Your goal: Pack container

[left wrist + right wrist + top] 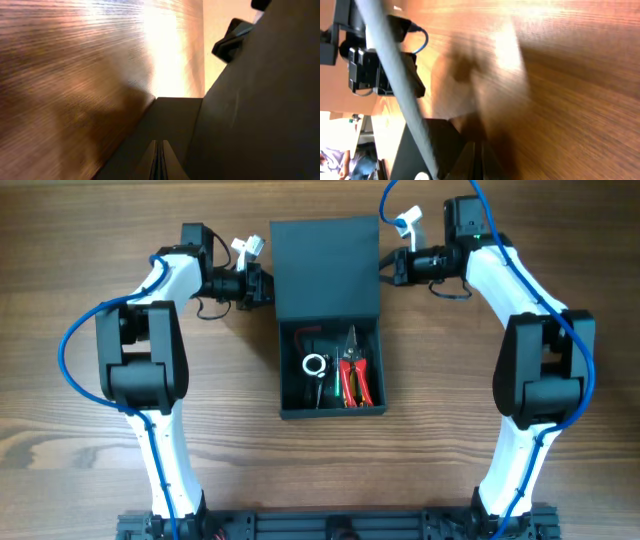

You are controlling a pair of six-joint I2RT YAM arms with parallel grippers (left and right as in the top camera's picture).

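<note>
The tabletop (60, 250) is showing a warm brown wood grain running left to right, with paler streaks toward its near-left corner. The container (283, 370) is sitting directly on it, around the middle, with its long sides running away from the near edge. Its lid flap (326, 270) is standing open on the far side. Wood is showing on every side of the box. A black rail (330, 526) is lying along the near edge. In both wrist views, bright glare is washing across the grain.
</note>
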